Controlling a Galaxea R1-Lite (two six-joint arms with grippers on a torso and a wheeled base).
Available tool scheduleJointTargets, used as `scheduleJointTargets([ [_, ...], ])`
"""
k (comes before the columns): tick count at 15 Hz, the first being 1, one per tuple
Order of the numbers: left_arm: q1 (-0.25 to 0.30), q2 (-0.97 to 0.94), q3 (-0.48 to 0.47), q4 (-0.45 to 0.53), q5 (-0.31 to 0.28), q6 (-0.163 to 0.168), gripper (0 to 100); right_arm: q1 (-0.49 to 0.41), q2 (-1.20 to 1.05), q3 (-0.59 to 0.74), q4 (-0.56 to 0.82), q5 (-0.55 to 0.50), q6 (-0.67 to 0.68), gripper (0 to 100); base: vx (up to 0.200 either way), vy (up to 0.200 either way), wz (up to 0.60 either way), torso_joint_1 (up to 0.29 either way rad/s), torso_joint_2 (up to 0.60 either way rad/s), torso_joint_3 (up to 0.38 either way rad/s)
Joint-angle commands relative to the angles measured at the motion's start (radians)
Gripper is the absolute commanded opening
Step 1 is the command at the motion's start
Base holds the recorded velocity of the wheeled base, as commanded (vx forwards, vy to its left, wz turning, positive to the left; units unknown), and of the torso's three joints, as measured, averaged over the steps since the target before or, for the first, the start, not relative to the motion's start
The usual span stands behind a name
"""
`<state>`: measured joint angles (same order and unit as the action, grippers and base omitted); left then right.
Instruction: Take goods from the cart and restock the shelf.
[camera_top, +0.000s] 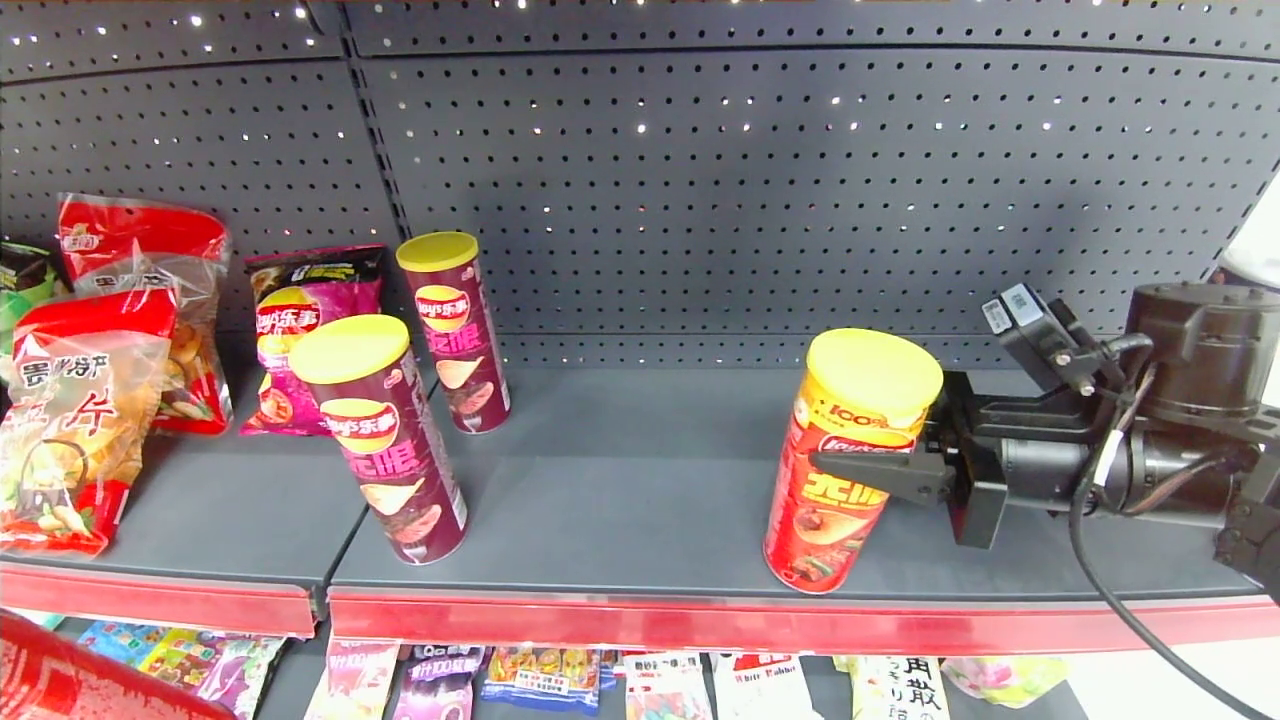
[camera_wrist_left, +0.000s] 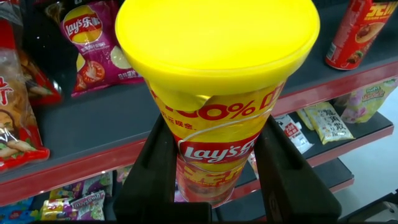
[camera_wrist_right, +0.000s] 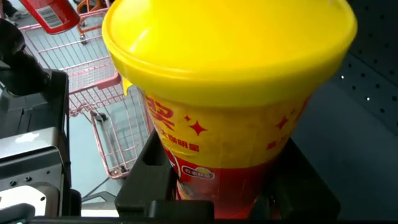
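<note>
Your right gripper (camera_top: 860, 455) clamps the red chip canister (camera_top: 835, 530) at lower right of the head frame, tilted, its base near the front lip of the shelf (camera_top: 640, 500); release it leaning and it may topple off. Your left gripper (camera_wrist_left: 217, 174) grips a second canister (camera_wrist_left: 217, 74). Both labels bear yellow lettering

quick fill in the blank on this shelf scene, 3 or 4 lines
1. The can in the right gripper has a ____ body.
2. ____ purple cans stand on the shelf.
3. Every can's lid is ____.
4. The left gripper is shut on another ____.
Missing words: red; two; yellow; can.
</note>
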<state>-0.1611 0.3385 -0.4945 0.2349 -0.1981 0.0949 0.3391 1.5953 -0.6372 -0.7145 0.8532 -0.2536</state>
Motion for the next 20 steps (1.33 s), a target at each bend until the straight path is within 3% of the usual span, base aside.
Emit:
scheduleJointTargets([
  [1, 0.000, -0.001, 0.002, 0.000, 0.000, 0.000, 0, 0.011, -0.002, 0.005, 0.000, -0.003, -0.001, 0, 0.000, 0.000, 0.00, 0.000, 0.00, 0.000],
  [5, 0.000, -0.001, 0.004, 0.001, 0.000, 0.000, 0, 0.052, -0.003, 0.016, 0.000, -0.036, 0.002, 0, 0.000, 0.000, 0.00, 0.000, 0.00, 0.000],
  [20, 0.000, 0.000, 0.005, 0.001, -0.001, 0.000, 0, 0.054, -0.015, 0.036, 0.000, -0.088, 0.011, 0, 0.000, 0.000, 0.00, 0.000, 0.00, 0.000],
])
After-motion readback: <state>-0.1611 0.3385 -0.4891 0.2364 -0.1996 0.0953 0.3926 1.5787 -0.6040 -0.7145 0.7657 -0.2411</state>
